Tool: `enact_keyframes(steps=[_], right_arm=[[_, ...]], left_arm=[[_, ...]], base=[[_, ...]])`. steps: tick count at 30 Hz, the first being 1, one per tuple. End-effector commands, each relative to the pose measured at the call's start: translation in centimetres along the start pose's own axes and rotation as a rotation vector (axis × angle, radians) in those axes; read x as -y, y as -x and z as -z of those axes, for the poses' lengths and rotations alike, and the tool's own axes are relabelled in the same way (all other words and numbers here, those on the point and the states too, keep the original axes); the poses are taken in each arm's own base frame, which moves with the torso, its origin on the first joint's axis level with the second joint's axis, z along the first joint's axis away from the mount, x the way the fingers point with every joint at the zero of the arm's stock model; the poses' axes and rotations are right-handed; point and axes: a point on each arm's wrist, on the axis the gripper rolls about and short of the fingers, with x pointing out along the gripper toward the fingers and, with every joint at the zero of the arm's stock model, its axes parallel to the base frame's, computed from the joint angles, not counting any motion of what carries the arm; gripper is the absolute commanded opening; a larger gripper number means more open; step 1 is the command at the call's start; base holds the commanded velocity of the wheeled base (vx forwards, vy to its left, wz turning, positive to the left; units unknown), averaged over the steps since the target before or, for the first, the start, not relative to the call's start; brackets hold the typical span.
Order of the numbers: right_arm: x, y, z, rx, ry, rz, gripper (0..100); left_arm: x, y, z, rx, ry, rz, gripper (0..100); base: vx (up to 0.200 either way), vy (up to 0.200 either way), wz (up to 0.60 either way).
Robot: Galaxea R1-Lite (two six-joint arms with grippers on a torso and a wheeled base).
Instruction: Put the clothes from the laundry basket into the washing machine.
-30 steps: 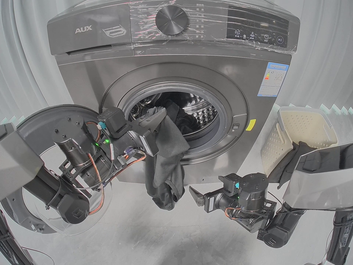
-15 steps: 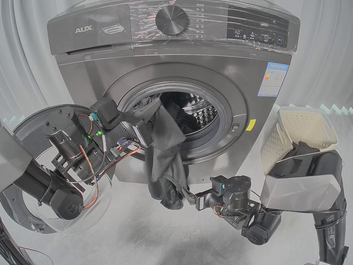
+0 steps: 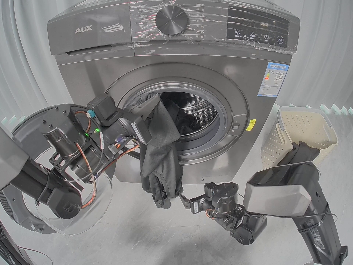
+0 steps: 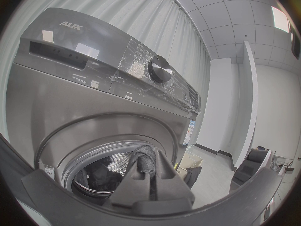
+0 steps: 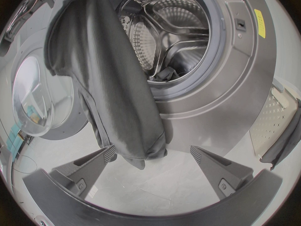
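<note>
I am watching the dark grey garment hanging at the open mouth of the washing machine, its tail dangling down the machine's front. My left tool is clenching its top fold at that mouth. My right tool is gaping, released, just beside the hem, low before the machine.

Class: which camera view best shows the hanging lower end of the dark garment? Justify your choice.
Right wrist view: the dark garment hangs close, hem right by the open right gripper. Head view shows its whole drape from farther off; left wrist view, the fold pinched in the left gripper.
</note>
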Motion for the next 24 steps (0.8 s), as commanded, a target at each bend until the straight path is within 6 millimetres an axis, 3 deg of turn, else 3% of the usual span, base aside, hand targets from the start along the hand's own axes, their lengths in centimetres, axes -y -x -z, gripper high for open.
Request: enact_keyframes(steps=[1, 8, 18, 23, 24], right_arm=[[-0.5, -0.7, 2.1, -0.033, 0.011, -0.014, 100], [-1.4, -1.4, 1.7, -0.001, 0.013, -0.047, 100], [-1.6, -4.8, 1.5, 0.095, -0.007, -0.034, 100], [-1.6, -5.0, 1.6, 0.103, -0.012, -0.027, 100], [-1.6, -4.9, 1.5, 0.106, -0.016, -0.028, 0]], left_arm=[[0.0, 0.1, -0.3, 0.008, -0.001, 0.001, 0], [0.0, 0.1, -0.3, 0.008, -0.001, 0.001, 0], [0.1, 0.1, -0.5, 0.012, -0.002, 0.001, 0], [0.1, 0.3, -0.6, 0.014, -0.002, 0.001, 0], [0.1, 0.4, -0.6, 0.012, -0.002, 0.001, 0]], base=[[0.0, 0.0, 0.0], [0.0, 0.0, 0.0], [0.0, 0.0, 0.0], [0.0, 0.0, 0.0], [0.0, 0.0, 0.0]])
